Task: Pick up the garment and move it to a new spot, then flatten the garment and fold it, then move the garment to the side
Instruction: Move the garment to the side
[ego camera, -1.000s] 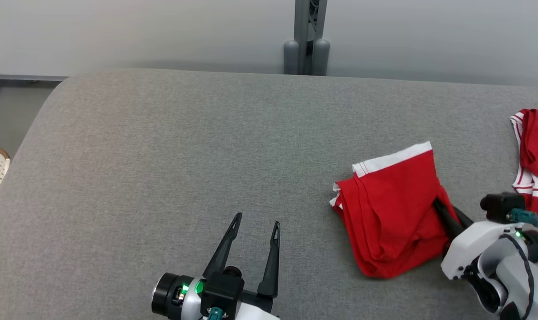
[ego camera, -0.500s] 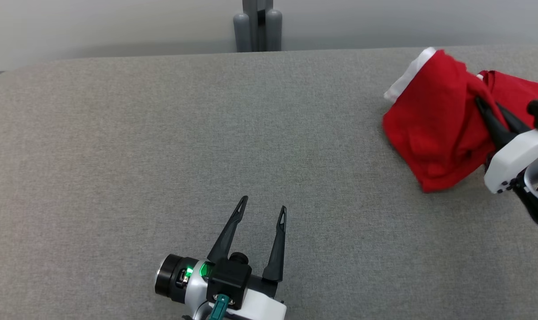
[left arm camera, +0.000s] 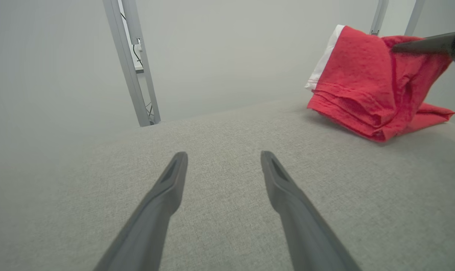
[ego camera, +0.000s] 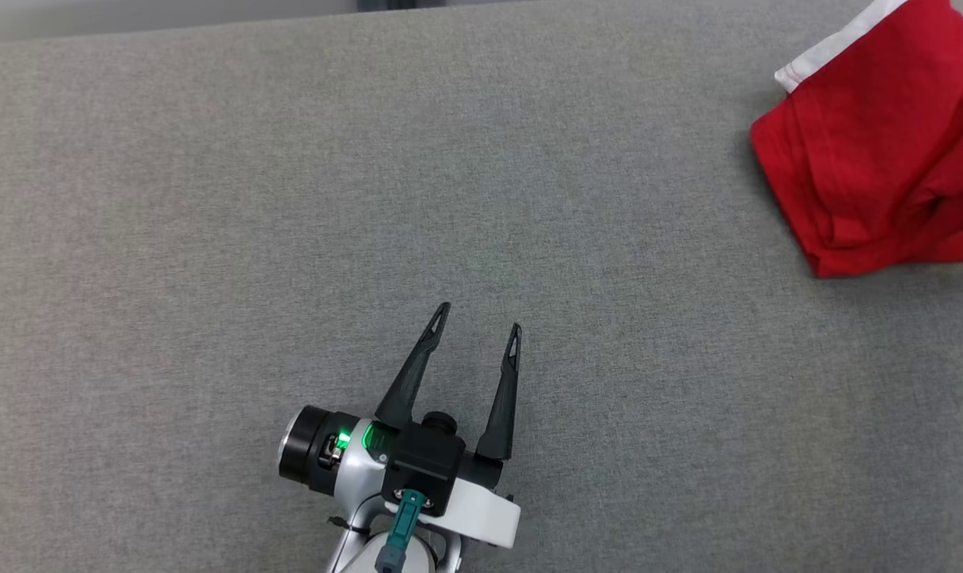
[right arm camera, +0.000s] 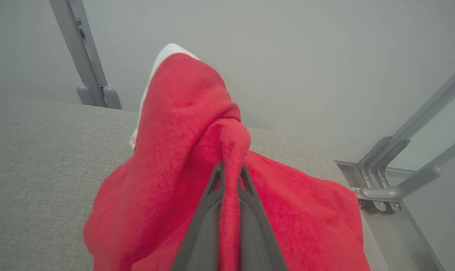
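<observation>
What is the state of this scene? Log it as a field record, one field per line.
surface: grey padded table
garment: red with a white band, bunched, at the far right of the head view
left gripper: open, over bare table, apart from the garment
right gripper: shut on a fold of the garment
garment contact: pinched fold raised, lower edge resting on the table
stage: garment in the right gripper's grip, not yet released
</observation>
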Tool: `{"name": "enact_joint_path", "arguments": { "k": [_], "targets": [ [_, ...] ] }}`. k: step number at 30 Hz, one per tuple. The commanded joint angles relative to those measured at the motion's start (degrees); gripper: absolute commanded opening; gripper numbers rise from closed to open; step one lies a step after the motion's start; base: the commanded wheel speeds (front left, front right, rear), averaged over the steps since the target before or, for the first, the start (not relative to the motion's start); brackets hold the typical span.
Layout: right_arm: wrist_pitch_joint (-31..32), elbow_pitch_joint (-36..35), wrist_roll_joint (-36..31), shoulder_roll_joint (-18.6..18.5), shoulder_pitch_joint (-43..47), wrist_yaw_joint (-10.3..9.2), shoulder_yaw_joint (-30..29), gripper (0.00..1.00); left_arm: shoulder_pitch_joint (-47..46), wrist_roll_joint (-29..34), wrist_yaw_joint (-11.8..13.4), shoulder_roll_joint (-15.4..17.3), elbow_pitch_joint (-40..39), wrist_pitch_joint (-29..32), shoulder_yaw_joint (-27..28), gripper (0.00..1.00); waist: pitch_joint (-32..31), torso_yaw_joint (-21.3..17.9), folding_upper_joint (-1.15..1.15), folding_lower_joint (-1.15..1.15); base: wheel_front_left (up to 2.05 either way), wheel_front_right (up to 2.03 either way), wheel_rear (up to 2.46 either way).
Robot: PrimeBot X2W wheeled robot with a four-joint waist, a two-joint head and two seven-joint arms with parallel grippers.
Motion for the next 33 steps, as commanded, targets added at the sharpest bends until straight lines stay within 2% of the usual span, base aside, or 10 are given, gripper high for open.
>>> {"name": "enact_joint_path", "arguments": {
  "k": [1,11,24,29,30,31,32,33],
  "targets": [
    [-0.7,0.6,0.7,-0.8,-0.9,-0.02,-0.3,0.00,-1.1,0.6,0.3,0.2,0.3,-0.2,0.2,1.00,1.3,-1.0,0.00,0.00,0.00,0.00,0.00],
    [-3.6,7.4,4.8,-1.0,-3.8,-0.02,-1.6,0.00,-3.6,1.7,0.3,0.2,1.3,-0.2,-0.1,1.00,4.9,-2.8,0.00,0.00,0.00,0.00,0.00],
    [-5.0,16.8,4.4,-1.3,-8.0,-0.02,-1.9,0.00,-6.1,1.9,0.5,0.2,1.7,-0.2,-1.2,1.00,8.2,-1.8,0.00,0.00,0.00,0.00,0.00],
    [-5.1,20.2,3.5,-1.0,-8.9,-0.02,-1.8,0.00,-6.3,0.8,1.3,0.2,0.9,-0.2,-1.4,1.00,8.0,-1.2,0.00,0.00,0.00,0.00,0.00],
    [-5.1,21.3,3.3,-1.0,-9.1,-0.03,-2.0,0.07,-6.4,0.3,1.7,0.2,0.6,-0.2,-1.4,1.00,7.8,-1.0,0.00,0.00,0.00,0.00,0.00],
    [-5.1,22.0,3.0,-1.2,-9.5,-0.02,-2.4,0.45,-6.5,0.1,2.0,0.2,0.3,-0.2,-1.5,1.00,7.6,-0.8,0.00,0.00,0.00,0.00,0.00],
    [-5.1,22.6,2.2,-1.6,-9.9,-0.02,-2.8,1.00,-6.5,-0.2,2.1,0.2,0.1,-0.2,-1.6,1.00,7.4,-0.5,0.00,0.00,0.00,0.00,0.00],
    [-5.1,23.0,1.5,-1.9,-10.1,-0.02,-3.4,1.00,-6.5,-0.3,2.3,0.2,-0.1,-0.2,-1.8,1.00,7.1,-0.2,0.00,0.00,0.00,0.00,0.00]
  ]
}}
